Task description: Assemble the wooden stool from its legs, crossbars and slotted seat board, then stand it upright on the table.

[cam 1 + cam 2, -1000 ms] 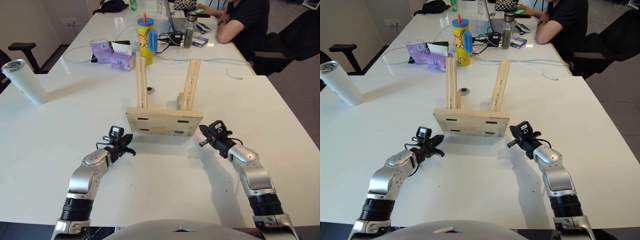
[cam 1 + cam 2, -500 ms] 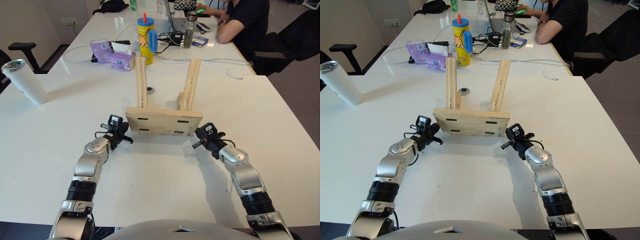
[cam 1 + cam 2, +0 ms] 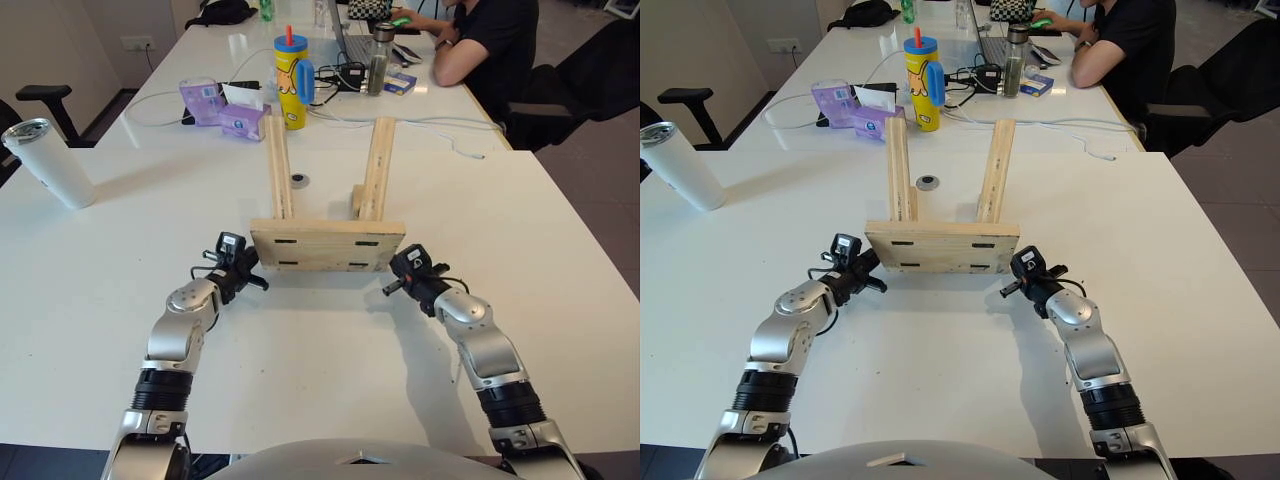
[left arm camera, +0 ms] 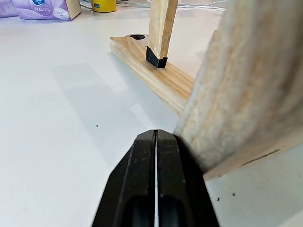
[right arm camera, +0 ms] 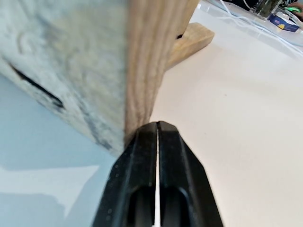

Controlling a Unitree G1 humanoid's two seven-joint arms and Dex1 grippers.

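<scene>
Stool (image 3: 327, 245) looked assembled, legs (image 3: 277, 170) fixed into the slotted seat board (image 3: 326, 250), but it lay on its side on the bench (image 3: 120, 250). Left tool (image 3: 250, 270) and right tool (image 3: 398, 273), fingers pressed together and empty, sat at the board's lower corners. Left to do, by my judgement: tipping it upright.

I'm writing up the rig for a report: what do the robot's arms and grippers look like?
The left arm and right arm have rounded silver-grey shells, with ribbed black sections nearer the body. The left gripper and right gripper are black, with flat fingers tapering to blunt tips. Thin black cables loop at each wrist.
</scene>
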